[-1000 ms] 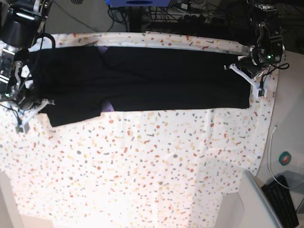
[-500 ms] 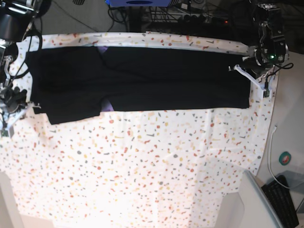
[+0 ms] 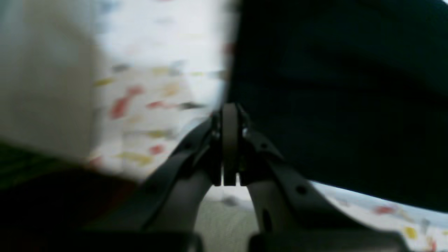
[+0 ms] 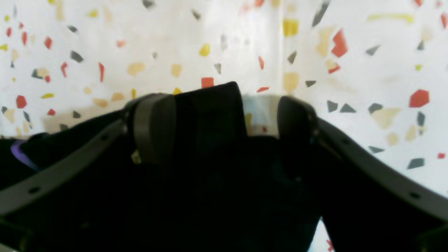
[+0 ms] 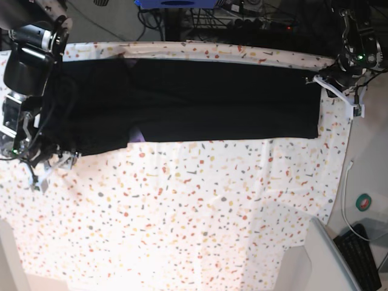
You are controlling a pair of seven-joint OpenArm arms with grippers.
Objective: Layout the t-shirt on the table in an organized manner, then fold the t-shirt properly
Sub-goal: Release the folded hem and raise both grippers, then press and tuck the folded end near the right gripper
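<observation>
Two arms flank a black short-sleeved soft cloth t-shirt (image 5: 182, 100) spread in a long band across the far part of a large white table (image 5: 200, 218) flecked with red, orange, yellow and grey. The right gripper (image 4: 224, 115) has its fingers apart, straddling a raised flap of black cloth at the shirt's near corner; the left gripper (image 3: 230, 147), fingers pressed together with nothing visibly between them, sits just off the opposite edge. Judged from its drape, the shirt is light and limp, likely to sag and crease unless taken by corners or hems at both ends. A purple patch (image 5: 138, 136) peeps from one fold. Its far edge lies near the table's rim; the broad speckled stretch nearer the camera offers room.
</observation>
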